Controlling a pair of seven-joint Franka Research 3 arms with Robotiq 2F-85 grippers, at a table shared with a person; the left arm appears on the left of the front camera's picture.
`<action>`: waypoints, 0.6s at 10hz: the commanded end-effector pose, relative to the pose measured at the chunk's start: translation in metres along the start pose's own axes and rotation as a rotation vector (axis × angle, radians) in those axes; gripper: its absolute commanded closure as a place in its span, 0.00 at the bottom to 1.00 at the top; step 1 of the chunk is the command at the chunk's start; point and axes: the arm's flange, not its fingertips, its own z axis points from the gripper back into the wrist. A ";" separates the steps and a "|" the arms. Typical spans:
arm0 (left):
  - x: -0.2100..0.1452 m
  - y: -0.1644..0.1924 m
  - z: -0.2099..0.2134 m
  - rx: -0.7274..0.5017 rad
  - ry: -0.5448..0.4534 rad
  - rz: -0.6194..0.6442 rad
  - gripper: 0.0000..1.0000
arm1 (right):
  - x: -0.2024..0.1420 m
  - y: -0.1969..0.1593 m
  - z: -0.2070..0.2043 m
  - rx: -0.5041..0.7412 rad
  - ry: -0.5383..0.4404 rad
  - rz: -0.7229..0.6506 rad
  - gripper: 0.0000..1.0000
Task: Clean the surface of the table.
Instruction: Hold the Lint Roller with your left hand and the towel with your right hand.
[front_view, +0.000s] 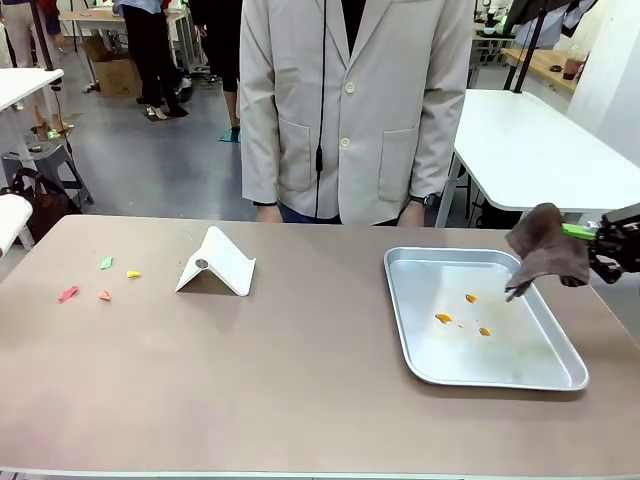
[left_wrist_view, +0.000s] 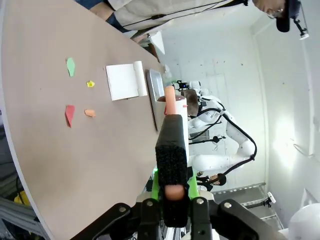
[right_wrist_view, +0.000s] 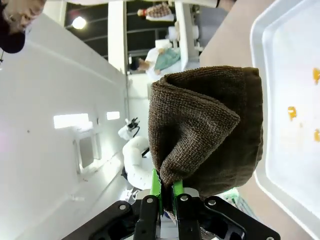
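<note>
floor (front_view: 170, 170): grey | white table (front_view: 530, 150): right | wooden table (front_view: 545, 65): far right | cardboard box (front_view: 118, 75): far left | wall (right_wrist_view: 60, 75): white

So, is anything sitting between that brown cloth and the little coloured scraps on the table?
Yes. The right tool holds the cloth above the right edge of the silver tray; that tray and a white folded card lie between it and the scraps on the table.

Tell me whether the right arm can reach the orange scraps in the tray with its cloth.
Probably yes: the right gripper holds the cloth just above the tray's right edge, and nothing stands between it and the orange scraps.
</note>
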 end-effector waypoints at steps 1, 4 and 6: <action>0.000 0.000 0.020 -0.080 -0.011 -0.067 1.00 | 0.005 -0.014 0.019 0.006 -0.009 0.107 1.00; -0.002 0.008 0.020 -0.111 -0.010 -0.075 1.00 | 0.008 -0.022 0.033 0.012 -0.088 0.113 1.00; -0.005 0.015 0.003 -0.085 -0.031 -0.069 1.00 | 0.005 -0.024 0.033 0.003 -0.072 0.099 1.00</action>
